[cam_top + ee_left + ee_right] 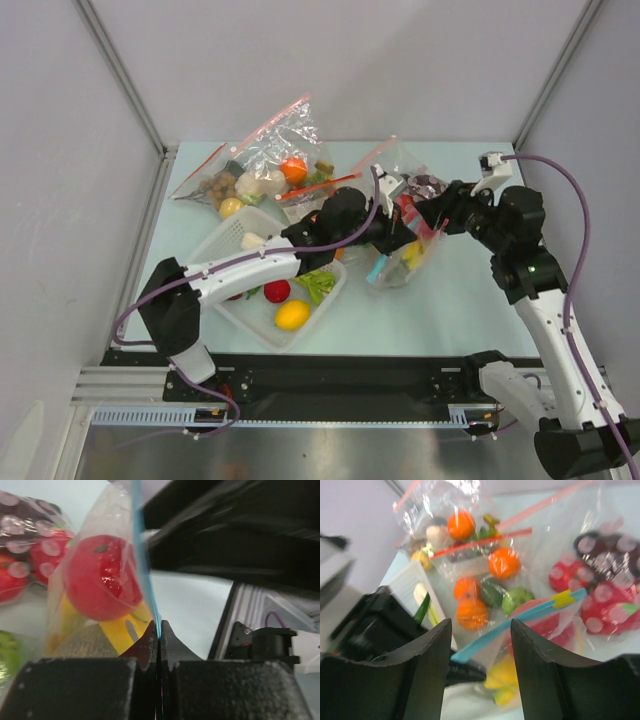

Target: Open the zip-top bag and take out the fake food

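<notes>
While clamping the bag's (107, 520) blue strip (142, 565) in fully closed left gripper (159, 630) fingers, holding the right gripper (480, 630) half open over that strip, contact unclear. Hanging just right of the basket (225, 235), food (97, 577) inside. Crowding behind the basket: red-strip bags (270, 150); lying open farther right: bare table (460, 300).

The table (455, 310) is a pale mint-green sheet. A white slotted basket (230, 236) stands on its near-left part. Beyond the basket, toward the far edge, lies a clear bag with a red zip strip (262, 150), crumpled and filled with small toy foods. Just right of that, past the basket's far-right corner, lies a second red-strip bag (487, 577) holding oranges and a lime. Further right sits a bag of red, white-spotted fruit (605, 575). Right of the basket, the zip-top bag (400, 265) with its blue strip reaches down toward the table; whether it rests there cannot be told.
</notes>
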Robot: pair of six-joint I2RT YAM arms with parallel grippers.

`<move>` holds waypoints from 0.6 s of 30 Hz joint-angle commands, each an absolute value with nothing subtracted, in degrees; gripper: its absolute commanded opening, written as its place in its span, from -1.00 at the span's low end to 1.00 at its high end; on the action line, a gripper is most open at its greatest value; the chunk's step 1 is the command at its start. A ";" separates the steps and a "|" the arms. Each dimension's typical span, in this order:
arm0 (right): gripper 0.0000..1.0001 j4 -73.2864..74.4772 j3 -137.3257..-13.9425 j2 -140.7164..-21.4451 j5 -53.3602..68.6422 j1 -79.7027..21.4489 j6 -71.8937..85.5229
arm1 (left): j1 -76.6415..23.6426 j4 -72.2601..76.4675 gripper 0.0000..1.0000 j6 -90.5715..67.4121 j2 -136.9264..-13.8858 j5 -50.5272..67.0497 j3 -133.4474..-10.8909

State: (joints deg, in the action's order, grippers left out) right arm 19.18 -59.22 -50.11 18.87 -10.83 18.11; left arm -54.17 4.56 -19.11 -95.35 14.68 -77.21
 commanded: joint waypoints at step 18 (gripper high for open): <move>0.12 17.93 -45.71 -50.80 15.38 -13.45 22.24 | -57.66 17.93 -0.03 -27.24 -100.55 11.15 -72.25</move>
State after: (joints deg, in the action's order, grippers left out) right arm 18.55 -46.63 -51.35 16.14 -13.02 21.91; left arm -57.41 11.81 -25.67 -101.16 6.76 -72.53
